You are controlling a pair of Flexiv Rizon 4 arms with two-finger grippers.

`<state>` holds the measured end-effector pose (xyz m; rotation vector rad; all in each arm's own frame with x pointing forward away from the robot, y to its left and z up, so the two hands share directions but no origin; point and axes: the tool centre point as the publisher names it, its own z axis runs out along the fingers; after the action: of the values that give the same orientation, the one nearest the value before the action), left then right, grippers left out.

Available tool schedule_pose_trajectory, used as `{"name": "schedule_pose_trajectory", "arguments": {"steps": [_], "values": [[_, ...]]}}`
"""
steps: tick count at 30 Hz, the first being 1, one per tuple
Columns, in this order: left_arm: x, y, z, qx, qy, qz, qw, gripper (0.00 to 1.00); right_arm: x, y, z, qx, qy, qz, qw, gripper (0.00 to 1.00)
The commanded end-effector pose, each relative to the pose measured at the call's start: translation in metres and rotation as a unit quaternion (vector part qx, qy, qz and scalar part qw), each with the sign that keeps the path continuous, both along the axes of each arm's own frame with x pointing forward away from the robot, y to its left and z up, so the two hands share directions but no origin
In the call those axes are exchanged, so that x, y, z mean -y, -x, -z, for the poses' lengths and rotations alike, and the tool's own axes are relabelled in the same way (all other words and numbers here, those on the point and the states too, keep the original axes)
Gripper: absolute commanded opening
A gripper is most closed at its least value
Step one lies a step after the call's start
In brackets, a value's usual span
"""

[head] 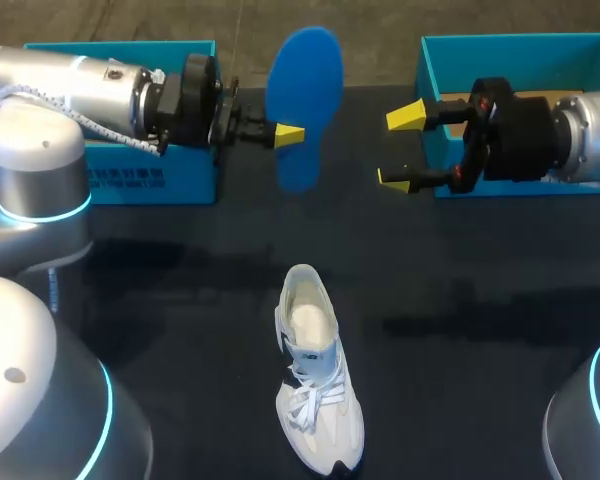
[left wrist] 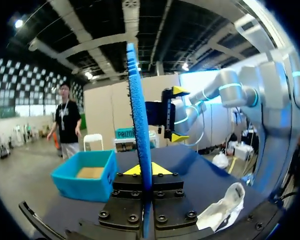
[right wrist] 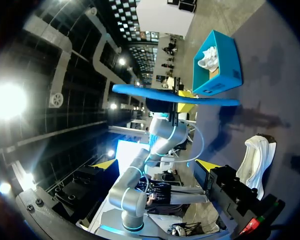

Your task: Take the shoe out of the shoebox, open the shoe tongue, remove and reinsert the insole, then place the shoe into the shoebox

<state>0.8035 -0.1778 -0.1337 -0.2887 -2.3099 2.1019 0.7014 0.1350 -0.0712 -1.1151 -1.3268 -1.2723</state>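
Observation:
A blue insole [head: 303, 100] hangs in the air above the back of the table, and my left gripper [head: 289, 133] is shut on its edge. In the left wrist view the insole [left wrist: 139, 125] stands edge-on between the yellow tips of that gripper [left wrist: 142, 170]. My right gripper [head: 402, 148] faces the insole from the right, open and empty, a short gap away. In the right wrist view the insole [right wrist: 175, 96] lies ahead of the wide-open right gripper [right wrist: 156, 164]. The white shoe [head: 315, 385] lies on the dark table at the front middle, its opening towards the back.
A teal box [head: 130, 175] stands at the back left behind my left arm; the right wrist view shows this box [right wrist: 217, 65] holding another white shoe. A second teal box [head: 520, 50] with a brown floor stands at the back right behind my right arm.

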Motion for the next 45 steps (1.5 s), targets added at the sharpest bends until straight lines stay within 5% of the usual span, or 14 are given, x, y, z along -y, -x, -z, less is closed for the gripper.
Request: {"name": "schedule_pose_trajectory", "arguments": {"steps": [1, 5, 21, 26, 33, 45], "values": [[-0.007, 0.002, 0.001, 0.061, 0.007, -0.005, 0.998, 0.0, -0.002, -0.001, 0.001, 0.0, 0.0, 0.0, 1.0, 1.0], [-0.008, 0.01, 0.008, 0.172, -0.003, 0.016, 0.985, 0.0, -0.002, -0.001, 0.001, 0.0, 0.0, 0.0, 1.0, 1.0], [-0.008, 0.01, 0.008, 0.172, -0.003, 0.016, 0.985, 0.0, -0.002, -0.001, 0.001, 0.0, 0.0, 0.0, 1.0, 1.0], [-0.011, 0.012, 0.012, 0.272, -0.031, -0.005, 0.962, 0.0, -0.002, -0.001, 0.001, 0.0, 0.0, 0.0, 1.0, 1.0], [-0.021, 0.004, 0.019, 0.352, 0.005, 0.017, 0.936, 0.0, -0.002, -0.001, 0.001, 0.0, 0.0, 0.0, 1.0, 1.0], [-0.019, 0.023, 0.014, 0.521, 0.005, 0.054, 0.852, 0.0, -0.002, -0.001, 0.001, 0.0, 0.0, 0.0, 1.0, 1.0]]}}
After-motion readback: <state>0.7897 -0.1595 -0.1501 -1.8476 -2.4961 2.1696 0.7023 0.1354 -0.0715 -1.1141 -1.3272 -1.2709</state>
